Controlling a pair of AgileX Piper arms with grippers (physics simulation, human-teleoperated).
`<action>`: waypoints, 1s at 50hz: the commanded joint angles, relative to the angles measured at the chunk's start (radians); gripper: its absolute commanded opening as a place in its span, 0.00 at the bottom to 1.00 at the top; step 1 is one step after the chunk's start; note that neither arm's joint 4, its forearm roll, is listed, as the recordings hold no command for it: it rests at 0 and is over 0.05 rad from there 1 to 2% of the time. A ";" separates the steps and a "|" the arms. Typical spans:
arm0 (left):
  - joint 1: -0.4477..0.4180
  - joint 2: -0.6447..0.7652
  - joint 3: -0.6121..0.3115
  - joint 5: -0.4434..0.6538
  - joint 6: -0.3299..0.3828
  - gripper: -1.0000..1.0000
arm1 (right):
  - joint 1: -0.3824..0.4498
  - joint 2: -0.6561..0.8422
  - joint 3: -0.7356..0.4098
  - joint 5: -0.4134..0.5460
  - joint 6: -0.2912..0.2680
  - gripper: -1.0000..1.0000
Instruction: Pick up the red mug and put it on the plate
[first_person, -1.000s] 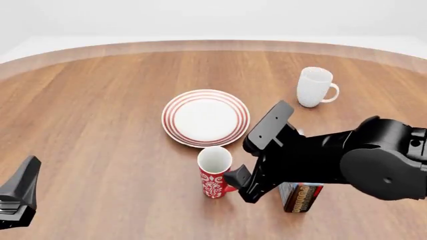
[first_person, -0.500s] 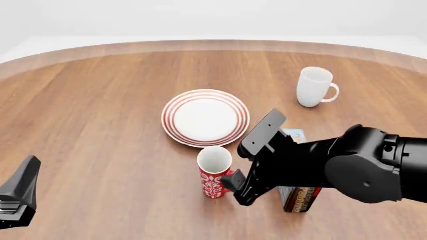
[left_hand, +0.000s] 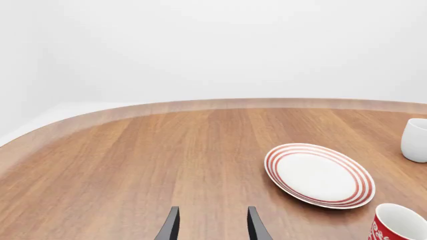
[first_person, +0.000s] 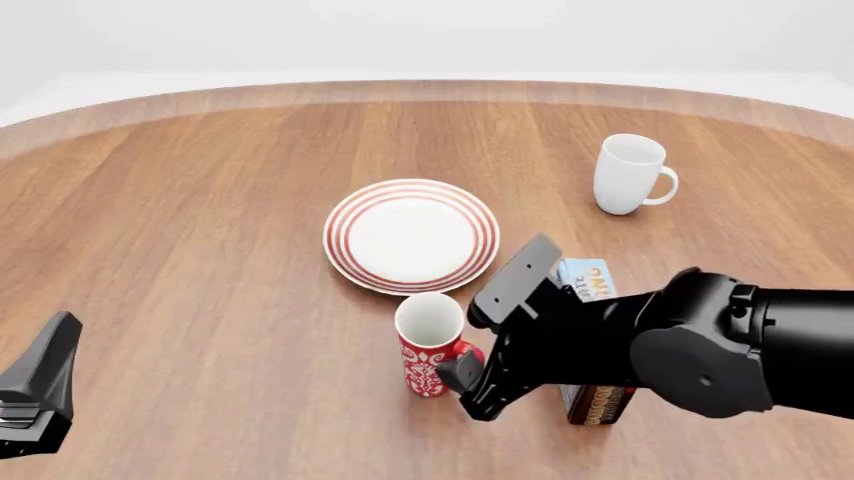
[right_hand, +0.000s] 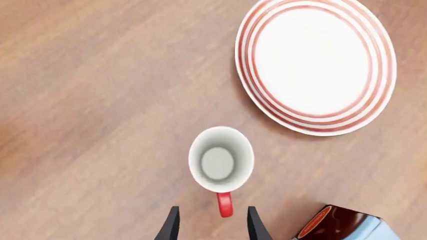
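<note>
Right wrist view shows the right hand (right_hand: 210, 225) open astride the tall patterned red mug's (right_hand: 221, 159) handle, lined up for grasping. Left hand (left_hand: 211, 225) idles, open and empty.

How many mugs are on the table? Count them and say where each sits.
2. The red mug stands just on the near side of the plate, by the right claw. The white mug stands far right. The right arm may hide more.
</note>
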 joint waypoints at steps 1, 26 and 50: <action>0.000 0.000 0.000 0.000 0.000 1.00 | 0.004 0.019 0.018 -0.031 0.014 1.00; 0.000 0.000 0.000 0.000 0.000 1.00 | -0.006 0.069 0.063 -0.112 0.046 1.00; 0.000 0.000 0.000 0.000 0.000 1.00 | -0.009 0.112 0.090 -0.169 0.066 1.00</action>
